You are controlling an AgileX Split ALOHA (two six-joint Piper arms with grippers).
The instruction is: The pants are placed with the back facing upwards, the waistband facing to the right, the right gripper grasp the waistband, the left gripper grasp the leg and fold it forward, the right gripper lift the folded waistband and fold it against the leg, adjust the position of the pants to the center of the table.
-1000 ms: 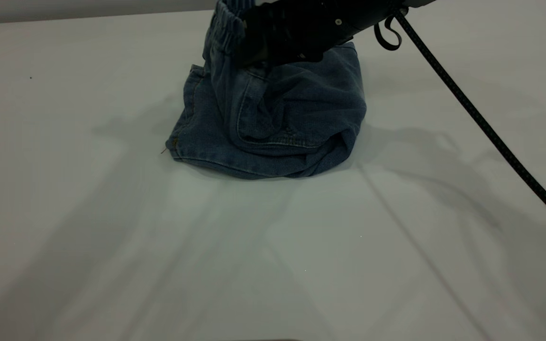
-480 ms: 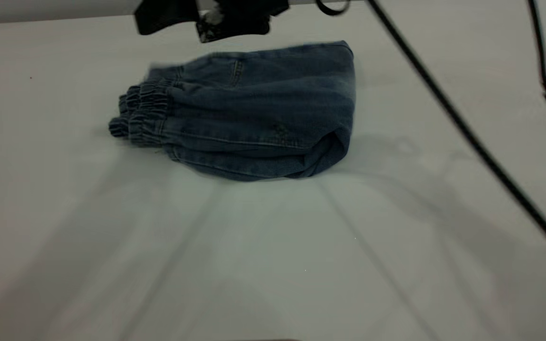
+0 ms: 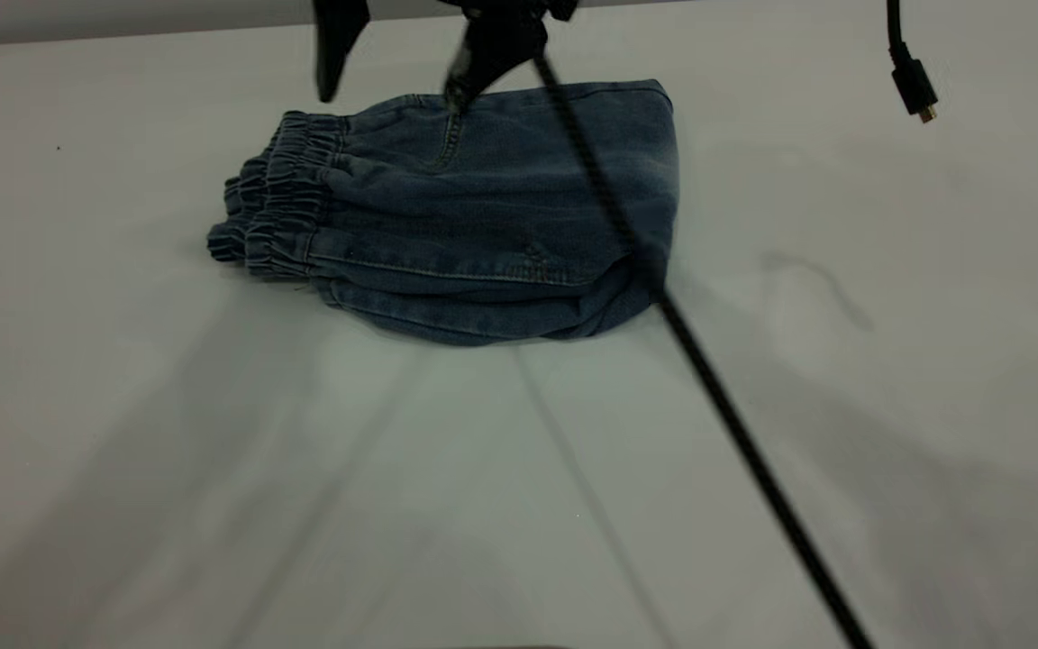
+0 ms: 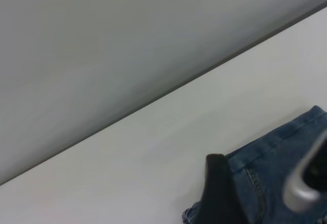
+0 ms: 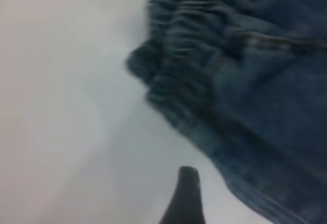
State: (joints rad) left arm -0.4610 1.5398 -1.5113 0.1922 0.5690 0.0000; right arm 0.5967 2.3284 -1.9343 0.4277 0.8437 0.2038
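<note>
White counter, pants folded at far centre, waistband at left end, long axis left-right. Right gripper above far edge, jaws released. Left gripper unseen in exterior view; jaws: cannot tell.

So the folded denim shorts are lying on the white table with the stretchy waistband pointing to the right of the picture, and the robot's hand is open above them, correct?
Not quite. In the exterior view the waistband of the shorts points to the left of the picture, not the right. The rest holds: they lie folded on the white table, with the robot's right hand open above them.
</note>
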